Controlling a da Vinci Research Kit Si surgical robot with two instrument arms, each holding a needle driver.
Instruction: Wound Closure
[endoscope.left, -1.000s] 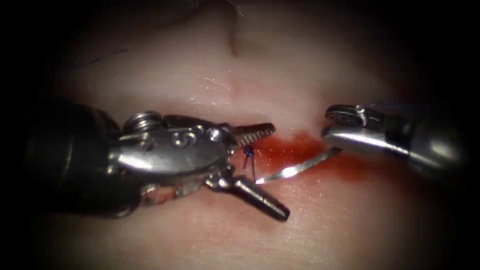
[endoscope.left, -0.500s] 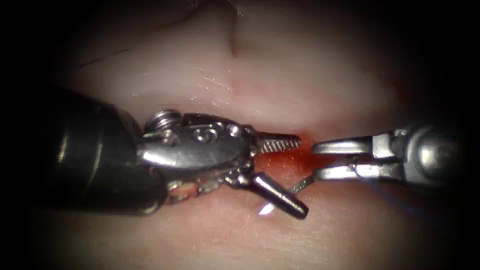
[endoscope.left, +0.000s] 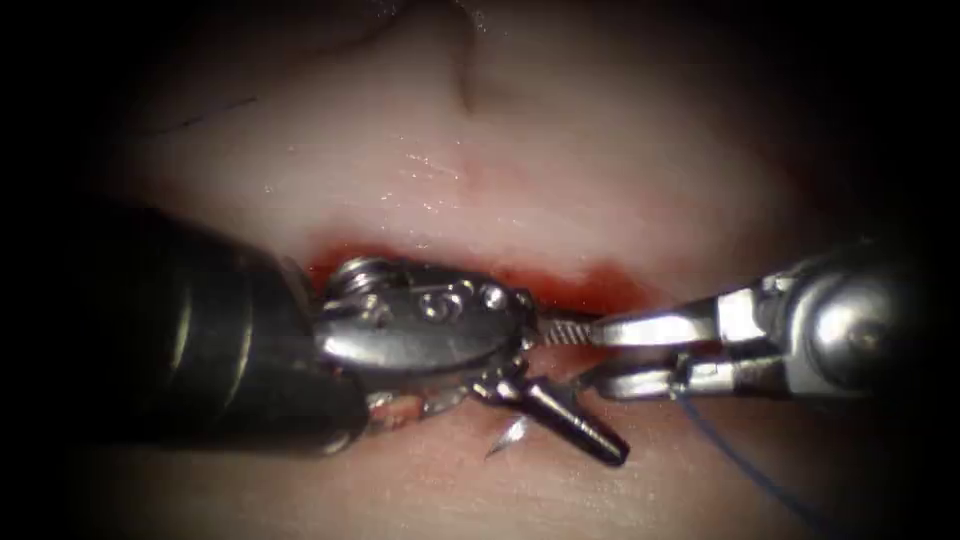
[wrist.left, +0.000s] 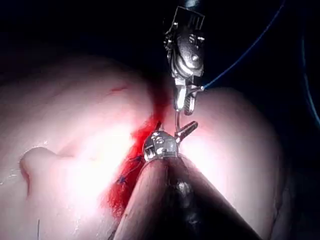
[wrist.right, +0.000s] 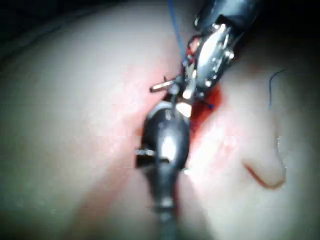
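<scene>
Nearest, the needle shows its point just beside the left tool's lower jaw, below the cut; whether it sits in the tissue is unclear. The left tool's jaws gape wide, empty. It has advanced rightward since a second ago. The right tool has closed in, jaws narrowly parted, apparently at the needle's tail; grip uncertain. Thread trails from it. Red fluid lines the cut beyond.
</scene>
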